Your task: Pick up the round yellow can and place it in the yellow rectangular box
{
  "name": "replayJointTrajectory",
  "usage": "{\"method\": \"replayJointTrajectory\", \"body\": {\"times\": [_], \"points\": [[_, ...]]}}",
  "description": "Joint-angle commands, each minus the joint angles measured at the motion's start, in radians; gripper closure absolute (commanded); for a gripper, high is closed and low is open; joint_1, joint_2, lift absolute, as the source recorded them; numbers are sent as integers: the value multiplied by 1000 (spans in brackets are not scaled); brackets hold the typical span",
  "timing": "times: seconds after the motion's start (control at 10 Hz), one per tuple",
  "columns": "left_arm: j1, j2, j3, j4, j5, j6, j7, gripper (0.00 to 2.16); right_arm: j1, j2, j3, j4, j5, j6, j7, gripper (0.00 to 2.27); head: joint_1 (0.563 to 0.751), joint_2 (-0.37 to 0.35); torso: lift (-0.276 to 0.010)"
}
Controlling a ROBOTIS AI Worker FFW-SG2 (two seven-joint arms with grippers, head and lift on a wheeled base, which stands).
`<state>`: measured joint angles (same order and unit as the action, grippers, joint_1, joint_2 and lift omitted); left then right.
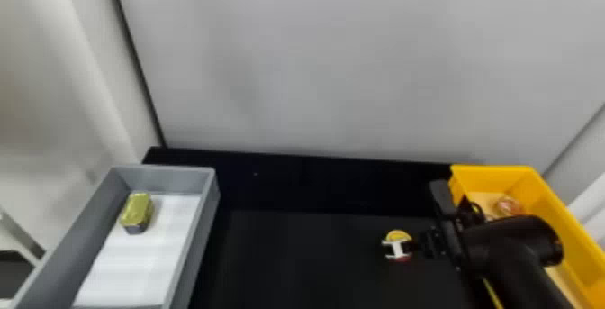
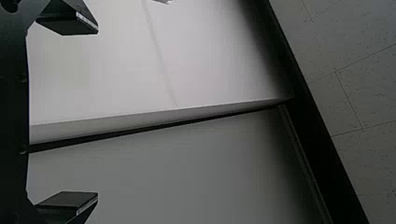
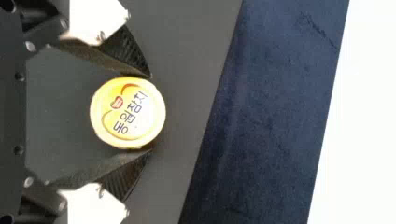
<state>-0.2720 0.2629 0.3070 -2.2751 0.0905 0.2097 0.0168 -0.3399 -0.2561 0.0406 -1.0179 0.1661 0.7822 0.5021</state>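
The right pincer [image 1: 397, 248] was closing on the round yellow can [image 3: 128, 114], a finger at either side. The can's round top was yellow with a paler middle, dark lettering and a small red mark. It was over the black surface [image 1: 292, 258], perhaps touching it, near the yellow rectangular box [image 1: 571, 236]. The left pincer [image 2: 98, 113] had its fingers apart.

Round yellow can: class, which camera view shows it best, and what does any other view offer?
The right wrist view: the round yellow can's lid faces the camera, large and unobstructed, between the right gripper's fingers. The head view shows it much smaller, partly covered by the gripper.
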Motion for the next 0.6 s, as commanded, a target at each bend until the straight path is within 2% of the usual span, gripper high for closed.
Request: {"method": "replayJointTrajectory", "body": {"times": [0.0, 0.3, 0.4, 0.5], "points": [[8, -2, 11, -3, 0, -1, -3, 36, 15, 3, -13, -73, 52, 79, 15, 673, 694, -78, -9], [22, -5, 18, -11, 6, 11, -3, 36, 127, 14, -48, -531, 149, 458, 3, 722, 694, -78, -9], [22, -4, 21, -12, 8, 16, -3, 36, 142, 18, -47, -685, 228, 607, 70, 722, 694, -78, -9], [22, -4, 20, -14, 8, 20, -3, 36, 140, 20, -25, -826, 451, 719, 273, 722, 694, -78, -9]]}}
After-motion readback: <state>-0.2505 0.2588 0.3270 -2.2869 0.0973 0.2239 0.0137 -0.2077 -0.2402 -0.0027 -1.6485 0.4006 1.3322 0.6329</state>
